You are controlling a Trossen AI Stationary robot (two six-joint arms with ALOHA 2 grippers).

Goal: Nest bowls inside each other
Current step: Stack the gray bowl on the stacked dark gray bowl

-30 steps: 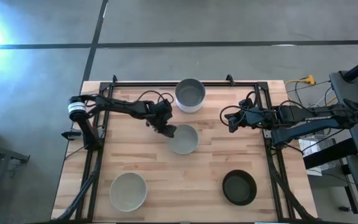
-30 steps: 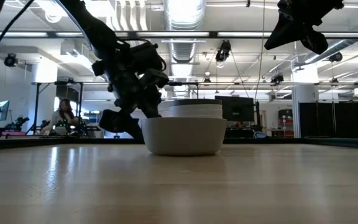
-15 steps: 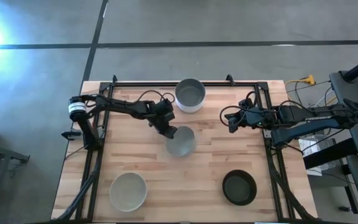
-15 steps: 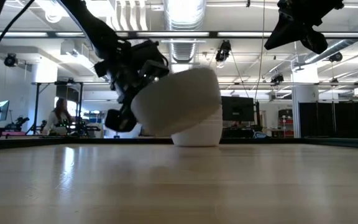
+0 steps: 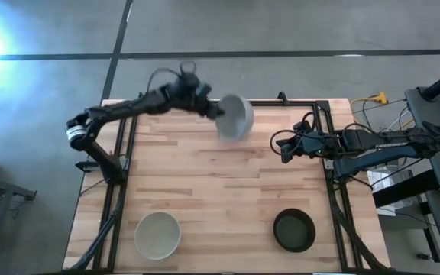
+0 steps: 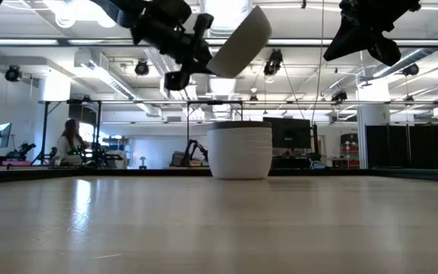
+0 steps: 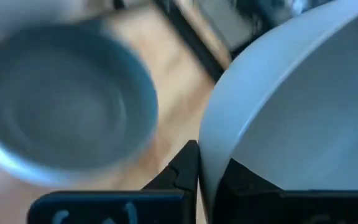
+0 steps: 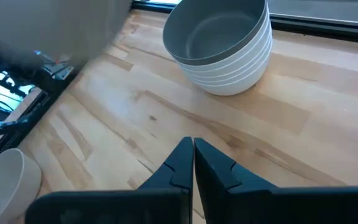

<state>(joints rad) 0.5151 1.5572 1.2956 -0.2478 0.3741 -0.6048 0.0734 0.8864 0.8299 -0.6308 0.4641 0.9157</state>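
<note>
My left gripper (image 5: 218, 111) is shut on a pale bowl (image 6: 240, 41) and holds it high in the air, tilted. Right below it, at the middle of the table's far edge, stands a stack of nested bowls (image 6: 239, 151), white outside and grey inside (image 8: 222, 43). In the high view the held bowl (image 5: 237, 119) covers most of that stack. A white bowl (image 5: 157, 234) sits at the near left and a black bowl (image 5: 294, 230) at the near right. My right gripper (image 5: 281, 147) hovers shut, right of the stack, with nothing in it. My left gripper pinches the pale bowl's rim (image 7: 209, 163), one finger (image 7: 182, 173) outside the wall and the other inside the bowl. It comes at the rim from the table's left. The bowl is lifted clear and tipped, its far rim higher, above the stack.
A black metal frame (image 5: 205, 101) runs along the table's far edge and both sides. Bare wood lies across the table's middle (image 5: 220, 183). A person (image 6: 73, 141) sits in the room far behind the table.
My left gripper has shut on the rim of the pale bowl at the table's middle and taken hold. It has lifted the bowl clear, tipping it, and carried it up and toward the far edge, until it hangs over the stack.
</note>
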